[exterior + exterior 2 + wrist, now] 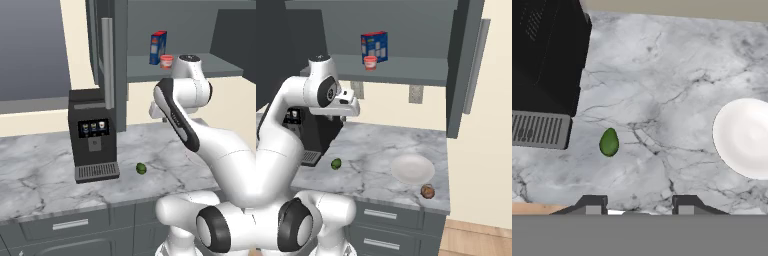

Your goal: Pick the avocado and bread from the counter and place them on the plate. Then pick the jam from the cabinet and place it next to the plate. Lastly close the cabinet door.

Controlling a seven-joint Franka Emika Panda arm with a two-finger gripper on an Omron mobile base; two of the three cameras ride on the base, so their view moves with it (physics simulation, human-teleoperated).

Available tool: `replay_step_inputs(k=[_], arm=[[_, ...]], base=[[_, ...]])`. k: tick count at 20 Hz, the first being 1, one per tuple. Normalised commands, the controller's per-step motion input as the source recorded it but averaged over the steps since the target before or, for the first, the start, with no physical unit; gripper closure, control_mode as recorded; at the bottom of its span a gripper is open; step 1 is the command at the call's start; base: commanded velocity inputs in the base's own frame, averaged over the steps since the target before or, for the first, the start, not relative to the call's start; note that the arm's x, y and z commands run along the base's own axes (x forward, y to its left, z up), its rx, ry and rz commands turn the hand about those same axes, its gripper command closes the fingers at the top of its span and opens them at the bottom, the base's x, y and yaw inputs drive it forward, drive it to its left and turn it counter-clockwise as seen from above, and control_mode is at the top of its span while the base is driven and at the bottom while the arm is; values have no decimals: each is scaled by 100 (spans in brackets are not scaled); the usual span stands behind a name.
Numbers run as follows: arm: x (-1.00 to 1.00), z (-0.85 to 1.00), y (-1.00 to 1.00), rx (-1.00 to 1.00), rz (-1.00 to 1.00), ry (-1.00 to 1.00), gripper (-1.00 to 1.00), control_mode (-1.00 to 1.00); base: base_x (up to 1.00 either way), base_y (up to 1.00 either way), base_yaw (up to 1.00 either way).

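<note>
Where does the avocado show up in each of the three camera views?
Left base view: the avocado lies on the counter, lower centre, just right of the coffee machine.
Right base view: left of centre, between the coffee machine's drip tray and the plate.
Hand view: lower left, beside the drip tray grille.
Shared landmark: the coffee machine's drip tray.

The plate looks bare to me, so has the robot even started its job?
Nothing looks done yet. The plate is bare; the avocado and bread lie on the counter. The gripper hangs high above the counter, holding nothing. The jam sits in the cabinet, beside a box, and the door stands open.
</note>
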Motion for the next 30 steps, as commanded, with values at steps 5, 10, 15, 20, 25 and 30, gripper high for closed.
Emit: replay_step_inputs(k=[5,10,15,20,25,30], arm=[[-19,-9,-27,0,0,-3,-100,-100],[-34,-22,-56,0,0,0,-100,-100],[-39,-23,-54,0,0,0,-100,-100],[-33,-27,-51,0,0,0,-100,-100],[-23,-33,-54,0,0,3,-100,-100],[-3,-33,-67,2,0,5,-100,-100]], base=[[0,0,0],[0,0,0],[0,0,0],[0,0,0],[0,0,0],[0,0,0]])
